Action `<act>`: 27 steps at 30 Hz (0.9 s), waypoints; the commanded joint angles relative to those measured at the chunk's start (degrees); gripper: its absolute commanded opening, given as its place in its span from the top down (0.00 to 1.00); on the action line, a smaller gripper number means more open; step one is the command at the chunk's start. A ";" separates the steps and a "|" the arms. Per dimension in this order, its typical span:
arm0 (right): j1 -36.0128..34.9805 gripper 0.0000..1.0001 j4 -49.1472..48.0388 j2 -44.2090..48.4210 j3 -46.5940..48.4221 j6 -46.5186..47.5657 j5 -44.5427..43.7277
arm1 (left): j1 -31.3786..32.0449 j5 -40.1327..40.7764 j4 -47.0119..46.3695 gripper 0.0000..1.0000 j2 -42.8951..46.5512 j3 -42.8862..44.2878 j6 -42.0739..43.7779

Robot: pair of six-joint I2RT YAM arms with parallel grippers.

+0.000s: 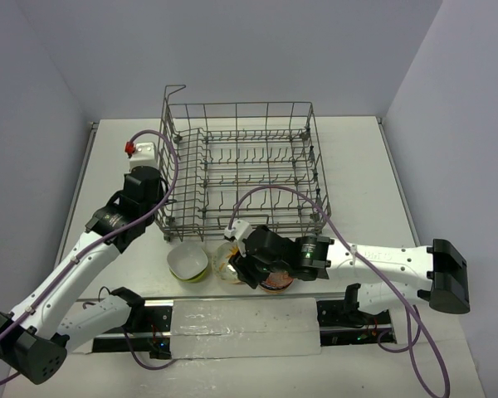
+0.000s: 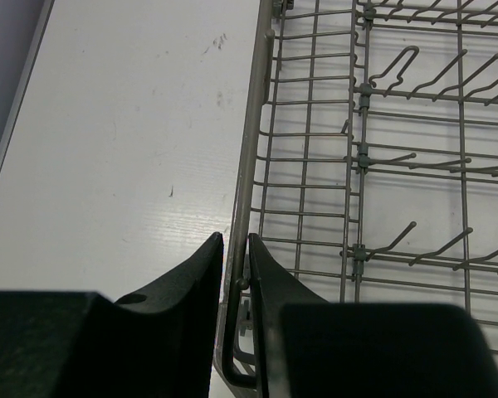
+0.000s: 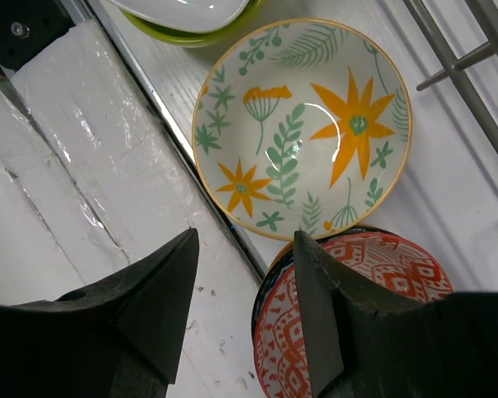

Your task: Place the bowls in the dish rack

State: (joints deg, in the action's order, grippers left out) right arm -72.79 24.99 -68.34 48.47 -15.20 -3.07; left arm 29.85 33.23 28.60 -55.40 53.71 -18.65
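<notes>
The grey wire dish rack [image 1: 241,166] stands at the back middle of the table. My left gripper [image 2: 235,249] is shut on the rack's left rim wire [image 2: 251,149] near its front left corner. Bowls sit in front of the rack: a white bowl inside a lime-green bowl [image 1: 187,263], a yellow-floral bowl [image 3: 303,124] and a red-orange patterned bowl [image 3: 357,290]. My right gripper [image 3: 245,240] is open above the near rims of the floral and red-orange bowls and holds nothing. The blue-white bowl and the white bowl with dark marks are out of view.
A white mat [image 1: 241,327] lies along the table's near edge between the arm bases. A small white and red part of my left arm sits left of the rack. A purple cable [image 1: 315,207] arcs over the rack's front right.
</notes>
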 commanded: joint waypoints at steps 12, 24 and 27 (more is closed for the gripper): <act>-0.86 0.46 3.39 9.53 -2.67 -5.19 -7.39 | -0.14 -0.36 0.14 0.73 0.03 -0.10 1.16; -1.03 0.50 4.28 7.08 -5.58 -8.88 -3.26 | -0.14 -0.80 0.14 0.72 -0.32 -0.10 1.25; -1.12 0.50 3.66 5.85 -5.93 -9.23 -2.91 | -0.14 -1.06 0.14 0.72 -0.24 -0.10 1.25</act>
State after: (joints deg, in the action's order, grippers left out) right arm -73.34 29.65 -61.71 43.33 -23.18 -6.66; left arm 29.82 32.84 28.97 -55.70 53.65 -18.46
